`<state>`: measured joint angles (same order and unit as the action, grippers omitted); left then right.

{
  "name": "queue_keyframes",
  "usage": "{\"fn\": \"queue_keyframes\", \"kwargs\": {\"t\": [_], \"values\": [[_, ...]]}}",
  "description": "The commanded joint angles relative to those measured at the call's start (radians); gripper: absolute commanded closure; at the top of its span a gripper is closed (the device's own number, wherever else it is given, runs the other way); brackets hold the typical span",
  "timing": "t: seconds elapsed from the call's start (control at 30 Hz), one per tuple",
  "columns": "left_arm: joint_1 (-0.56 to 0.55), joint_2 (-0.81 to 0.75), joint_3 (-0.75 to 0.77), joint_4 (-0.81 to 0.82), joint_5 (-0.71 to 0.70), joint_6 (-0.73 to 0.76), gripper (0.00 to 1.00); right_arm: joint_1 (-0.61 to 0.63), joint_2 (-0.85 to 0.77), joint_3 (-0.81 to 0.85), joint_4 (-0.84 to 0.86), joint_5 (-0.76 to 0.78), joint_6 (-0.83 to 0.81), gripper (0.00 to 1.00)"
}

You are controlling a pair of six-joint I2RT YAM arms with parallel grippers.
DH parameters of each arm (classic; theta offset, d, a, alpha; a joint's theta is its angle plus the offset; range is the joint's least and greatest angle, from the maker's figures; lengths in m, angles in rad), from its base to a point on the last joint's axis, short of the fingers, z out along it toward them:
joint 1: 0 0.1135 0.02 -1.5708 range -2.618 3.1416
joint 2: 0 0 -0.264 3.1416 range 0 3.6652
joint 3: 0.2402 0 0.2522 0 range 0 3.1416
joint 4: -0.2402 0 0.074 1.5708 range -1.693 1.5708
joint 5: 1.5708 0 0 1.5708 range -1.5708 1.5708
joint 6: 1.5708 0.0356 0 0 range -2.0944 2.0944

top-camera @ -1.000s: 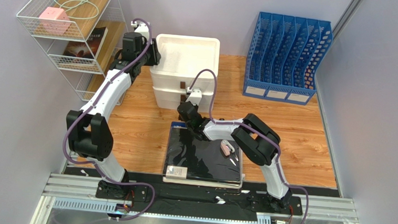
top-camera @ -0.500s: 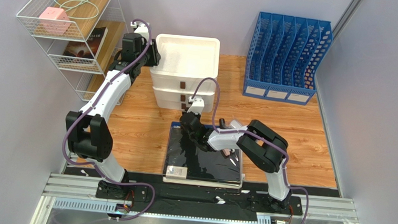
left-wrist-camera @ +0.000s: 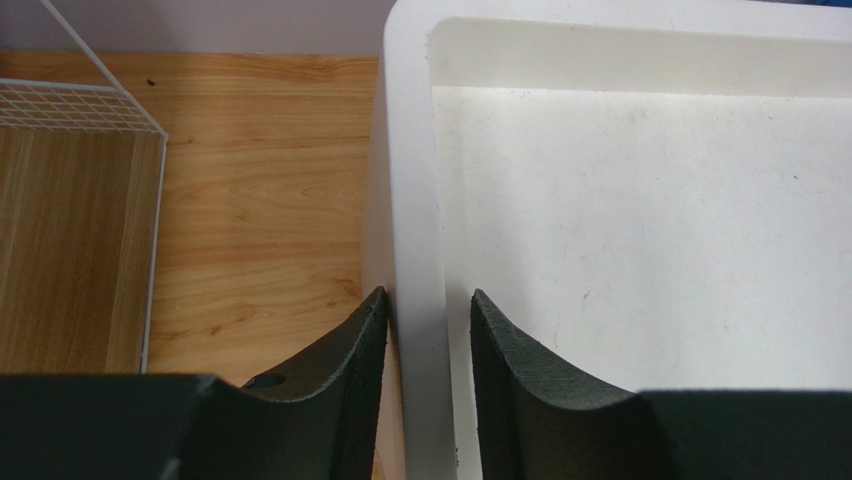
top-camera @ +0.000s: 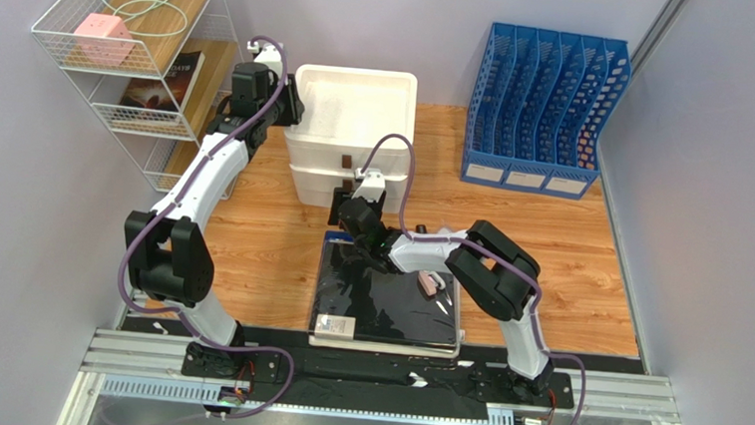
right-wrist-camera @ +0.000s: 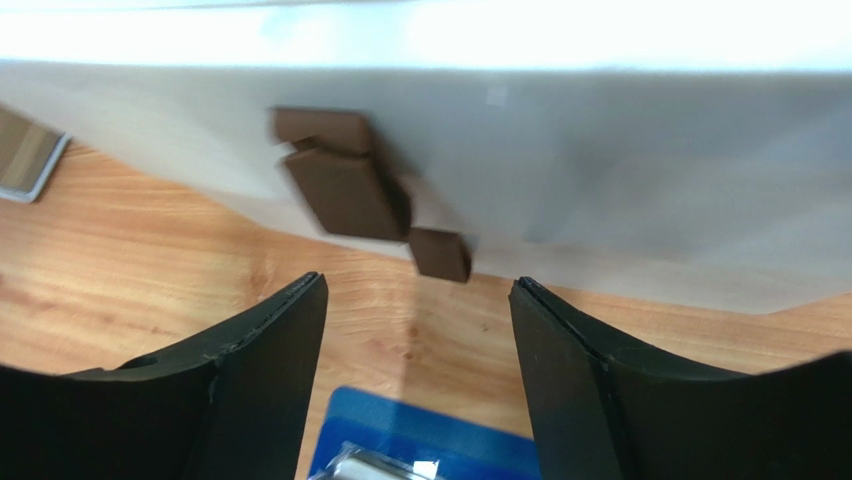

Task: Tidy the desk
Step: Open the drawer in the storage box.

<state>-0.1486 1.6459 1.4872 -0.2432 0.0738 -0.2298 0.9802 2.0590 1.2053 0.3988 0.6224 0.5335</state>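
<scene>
The wooden desk [top-camera: 250, 234] carries a white stacked drawer unit [top-camera: 353, 121] at the back. My left gripper [top-camera: 294, 102] reaches its top left edge. In the left wrist view that gripper [left-wrist-camera: 428, 297] is partly open around the unit's white rim [left-wrist-camera: 415, 200], one finger outside and one inside the tray. My right gripper [top-camera: 345, 208] hangs low in front of the unit. Seen from its wrist, the right gripper [right-wrist-camera: 418, 283] stands open with nothing between its fingers, facing the brown drawer handles [right-wrist-camera: 345, 190]. A blue packaged item [right-wrist-camera: 420, 440] lies on the desk under it.
A flat black case [top-camera: 385, 298] lies at the near middle with a small pink item [top-camera: 431, 281] on it. The white wire shelf [top-camera: 133, 55] stands at the back left. A blue file rack [top-camera: 544, 104] is at the back right.
My right gripper was shut and has opened. It drew back from the drawer front toward the near side, then shifted slightly left and forward. The left arm has not moved.
</scene>
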Motion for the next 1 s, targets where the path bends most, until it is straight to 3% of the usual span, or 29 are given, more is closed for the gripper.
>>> {"fn": "queue_keyframes", "kwargs": {"t": [0.0,0.27,0.4,0.67,0.97], "values": [[-0.029,-0.004,-0.025,-0.102,0.061,-0.016,0.61,-0.029,0.032,0.037,0.008,-0.015,0.042,0.29],[-0.031,-0.011,-0.038,-0.100,0.083,-0.022,0.70,-0.032,0.064,0.053,0.009,-0.016,0.091,0.36],[-0.031,-0.023,-0.048,-0.099,0.095,-0.022,0.70,-0.034,0.081,0.073,0.011,-0.018,0.100,0.45],[-0.031,-0.052,-0.082,-0.096,0.113,-0.028,0.71,-0.032,0.056,0.062,0.008,0.025,0.102,0.51],[-0.040,-0.090,-0.130,-0.085,0.130,-0.031,0.71,-0.034,0.061,0.056,0.028,0.033,0.138,0.65]]}}
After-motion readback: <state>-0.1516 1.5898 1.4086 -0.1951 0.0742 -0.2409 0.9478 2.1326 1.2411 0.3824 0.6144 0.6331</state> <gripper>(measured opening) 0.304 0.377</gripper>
